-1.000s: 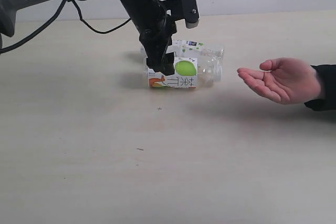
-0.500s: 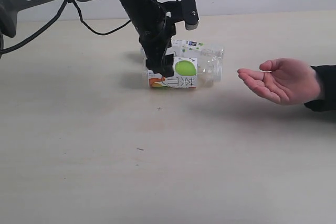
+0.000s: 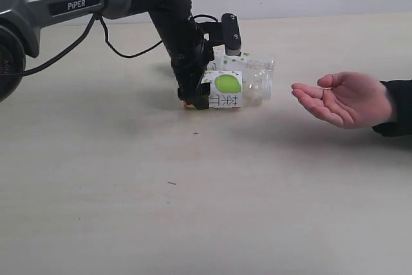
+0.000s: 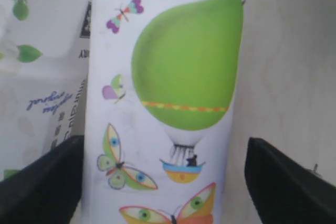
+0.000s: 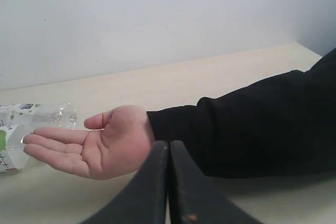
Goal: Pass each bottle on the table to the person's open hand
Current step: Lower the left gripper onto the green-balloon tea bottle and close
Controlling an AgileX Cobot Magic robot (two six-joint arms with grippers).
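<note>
Two clear bottles lie on their sides on the table (image 3: pixel 193 210). The nearer bottle (image 3: pixel 226 90) has a white label with a green fruit. The other bottle (image 3: pixel 250 64), with green leaves on its label, lies right behind it. My left gripper (image 3: pixel 196 96) is down over the nearer bottle (image 4: pixel 173 103), open, with one finger on each side and a gap at one side. The person's hand (image 3: pixel 344 98) waits palm up to the right, empty. My right gripper (image 5: pixel 169 148) is shut and empty, well away from the hand (image 5: pixel 97 148).
The person's black sleeve (image 3: pixel 399 117) lies at the right edge of the table. A black cable (image 3: pixel 122 33) hangs from the left arm above the table. Pale wall runs behind the table's far edge.
The left arm has dropped lower and swung slightly, bringing its open fingers down around the fruit-label bottle. Bottles and hand have stayed put.
</note>
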